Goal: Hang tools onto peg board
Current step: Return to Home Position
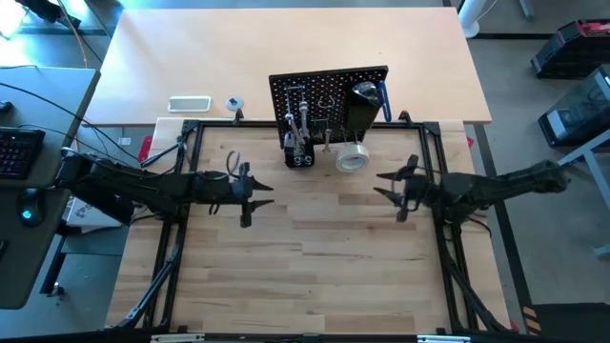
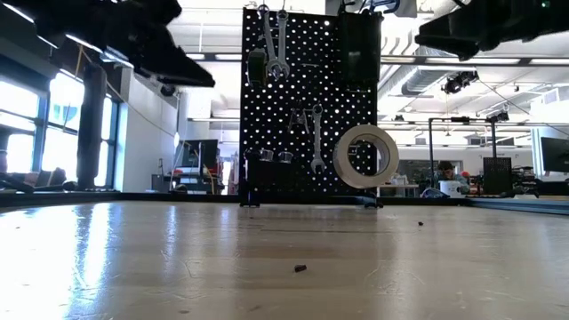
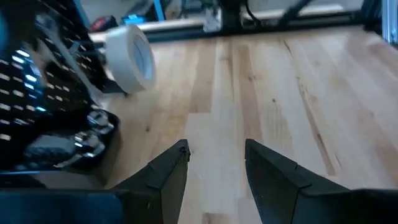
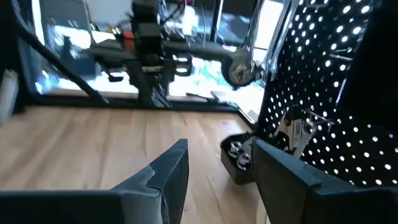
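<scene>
The black peg board stands upright at the table's far middle. Silver wrenches hang from its hooks, and a blue-handled tool sits at its right end. A pale tape roll hangs against its lower right, clear of the table. A black box bin with small tools is at its lower left. My left gripper hovers open left of the board's front, with nothing between its fingers. My right gripper hovers open on the right, facing it, also holding nothing.
A white flat device and a small round object lie on the pale table behind the board. The black frame runs along the table's sides. Bare wood stretches between the arms and toward the near edge.
</scene>
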Motion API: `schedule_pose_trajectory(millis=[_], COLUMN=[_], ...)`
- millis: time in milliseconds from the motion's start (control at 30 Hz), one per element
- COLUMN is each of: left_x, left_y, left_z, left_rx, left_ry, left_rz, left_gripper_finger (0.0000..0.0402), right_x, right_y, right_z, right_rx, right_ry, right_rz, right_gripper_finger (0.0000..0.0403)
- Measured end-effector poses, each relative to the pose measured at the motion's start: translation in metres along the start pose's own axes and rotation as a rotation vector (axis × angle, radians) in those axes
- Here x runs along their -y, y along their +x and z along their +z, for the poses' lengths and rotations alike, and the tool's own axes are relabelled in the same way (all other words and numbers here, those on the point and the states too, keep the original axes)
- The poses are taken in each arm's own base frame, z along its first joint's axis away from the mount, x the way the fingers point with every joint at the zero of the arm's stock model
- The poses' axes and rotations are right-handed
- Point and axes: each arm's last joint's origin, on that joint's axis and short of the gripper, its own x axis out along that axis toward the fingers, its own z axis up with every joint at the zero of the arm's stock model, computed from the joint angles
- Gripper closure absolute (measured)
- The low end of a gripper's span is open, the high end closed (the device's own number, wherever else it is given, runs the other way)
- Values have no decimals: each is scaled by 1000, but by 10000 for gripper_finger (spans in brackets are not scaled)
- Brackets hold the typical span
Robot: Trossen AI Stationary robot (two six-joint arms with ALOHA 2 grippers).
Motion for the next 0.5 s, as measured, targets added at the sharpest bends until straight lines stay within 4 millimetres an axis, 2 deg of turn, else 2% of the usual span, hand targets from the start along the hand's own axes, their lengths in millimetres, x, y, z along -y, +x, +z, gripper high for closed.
schedule_pose_trajectory(millis=[300, 500], left_x=[-27, -40], left_y=[-35, -56], left_z=[16, -3], left_rx=[178, 258], left_ry=[-27, -74], left_rz=[36, 70], left_gripper_finger=[250, 250], right_x=[25, 32], right_y=[-31, -48], right_z=[-8, -10], right_rx=[124, 150], right_ry=[54, 59], right_rz=[10, -13], right_gripper_finger=[236, 236])
